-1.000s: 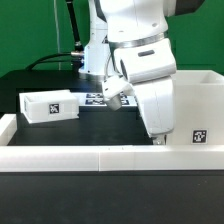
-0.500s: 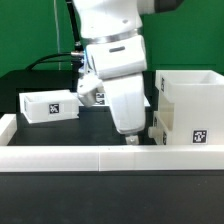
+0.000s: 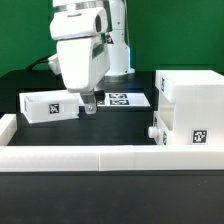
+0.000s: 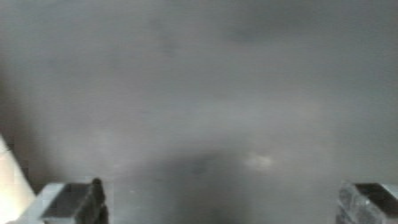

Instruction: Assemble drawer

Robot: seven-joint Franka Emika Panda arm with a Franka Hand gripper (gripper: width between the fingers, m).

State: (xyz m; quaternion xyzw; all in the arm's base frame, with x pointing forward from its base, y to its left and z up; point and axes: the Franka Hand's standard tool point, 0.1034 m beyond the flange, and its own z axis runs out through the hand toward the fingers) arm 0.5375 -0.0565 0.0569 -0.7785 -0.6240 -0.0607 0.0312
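The large white casing stands at the exterior view's right, with a tag on its front. One knobbed tray sits pushed into its left side, knob pointing left. The second tray lies loose at the left, tag facing front. My gripper hangs just right of that loose tray, close above the table and holding nothing. In the wrist view the gripper is open: its fingertips stand wide apart over blurred bare dark table, with nothing between them.
The marker board lies flat behind the gripper, mid-table. A low white wall edges the table's front and left side. The table top is black.
The arm has swung from in front of the casing at the right to the left, beside the loose tray. The tray in the casing is now uncovered.
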